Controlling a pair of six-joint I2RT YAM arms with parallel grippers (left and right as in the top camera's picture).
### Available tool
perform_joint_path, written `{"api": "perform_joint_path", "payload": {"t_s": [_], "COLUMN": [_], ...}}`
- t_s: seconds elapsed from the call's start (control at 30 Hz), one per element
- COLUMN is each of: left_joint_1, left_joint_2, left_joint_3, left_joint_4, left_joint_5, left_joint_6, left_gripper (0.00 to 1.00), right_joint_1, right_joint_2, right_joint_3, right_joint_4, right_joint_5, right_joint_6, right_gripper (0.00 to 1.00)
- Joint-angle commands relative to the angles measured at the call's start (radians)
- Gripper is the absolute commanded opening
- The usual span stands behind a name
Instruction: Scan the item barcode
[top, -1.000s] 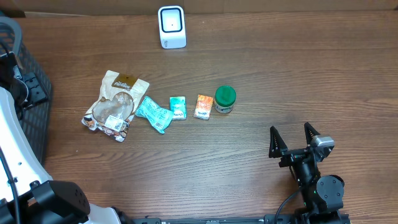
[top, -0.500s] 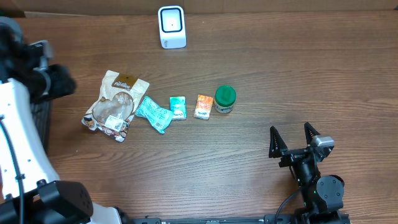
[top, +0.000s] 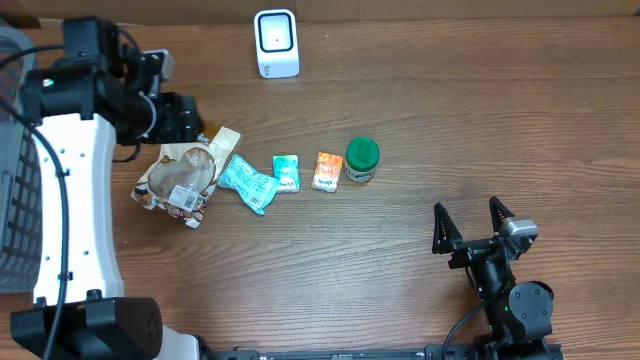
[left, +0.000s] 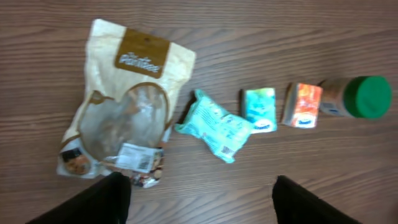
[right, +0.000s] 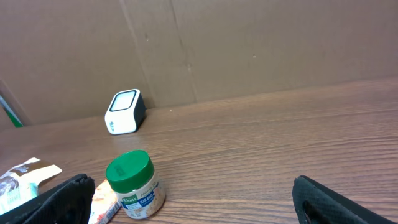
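Observation:
A row of items lies mid-table: a cream snack bag (top: 185, 170) (left: 124, 106), a teal packet (top: 247, 183) (left: 217, 124), a small teal box (top: 286, 173) (left: 259, 109), an orange box (top: 327, 171) (left: 303, 104) and a green-lidded jar (top: 362, 159) (left: 360, 98) (right: 134, 185). The white scanner (top: 276, 43) (right: 125, 112) stands at the back edge. My left gripper (top: 188, 118) (left: 199, 190) hovers above the bag's top end, open, with only bare wood between its fingers. My right gripper (top: 467, 210) (right: 189, 202) rests open at the front right, holding nothing.
A dark mesh basket (top: 20, 200) stands at the table's left edge, under the left arm. A brown cardboard wall (right: 249, 43) runs behind the scanner. Bare wood (top: 500, 110) lies between the jar and the right gripper.
The left arm has swung in from the left edge to above the snack bag, and its jaws have opened wider. The right arm and the items have not moved.

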Motion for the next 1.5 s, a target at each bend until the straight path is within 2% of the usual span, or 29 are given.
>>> {"api": "perform_joint_path", "payload": {"t_s": [0.0,0.1,0.13,0.17,0.2,0.57,0.9,1.17,1.27,1.47], "left_joint_1": [-0.044,-0.074,-0.084,-0.094,-0.107,-0.175,-0.176,-0.176,-0.176,-0.176], "left_joint_2": [-0.013,-0.013,-0.013,-0.013,-0.013,-0.013,-0.013,-0.013,-0.013,-0.013], "left_joint_3": [0.012,0.012,0.012,0.012,0.012,0.012,0.012,0.012,0.012,0.012], "left_joint_4": [0.013,0.028,0.032,0.035,0.038,0.042,0.034,0.038,0.039,0.043], "left_joint_5": [0.016,0.017,0.017,0.017,0.018,0.019,0.019,0.018,0.018,0.008], "left_joint_6": [-0.026,-0.032,-0.032,-0.032,-0.032,-0.235,-0.242,-0.241,-0.241,-0.241], "left_gripper": [0.78,0.83,0.88,0.96,1.0,0.99,1.0,1.0,0.99,1.0], "right_joint_1": [-0.002,-0.002,-0.002,-0.002,-0.002,-0.002,-0.002,-0.002,-0.002,-0.002], "right_joint_2": [-0.009,-0.009,-0.009,-0.009,-0.009,-0.009,0.002,0.179,0.332,0.605], "right_joint_3": [-0.01,-0.01,-0.01,-0.01,-0.01,-0.01,0.09,0.315,0.48,0.801], "right_joint_4": [0.006,0.006,0.008,0.01,0.013,0.013,-0.074,-0.161,-0.233,-0.449], "right_joint_5": [0.005,0.005,0.014,0.042,0.06,-0.016,-0.048,-0.103,-0.167,-0.178], "right_joint_6": [-0.007,-0.007,-0.009,-0.008,-0.008,0.014,0.031,0.029,0.017,-0.087], "right_gripper": [1.0,1.0,1.0,1.0,1.0,1.0,1.0,1.0,1.0,1.0]}}
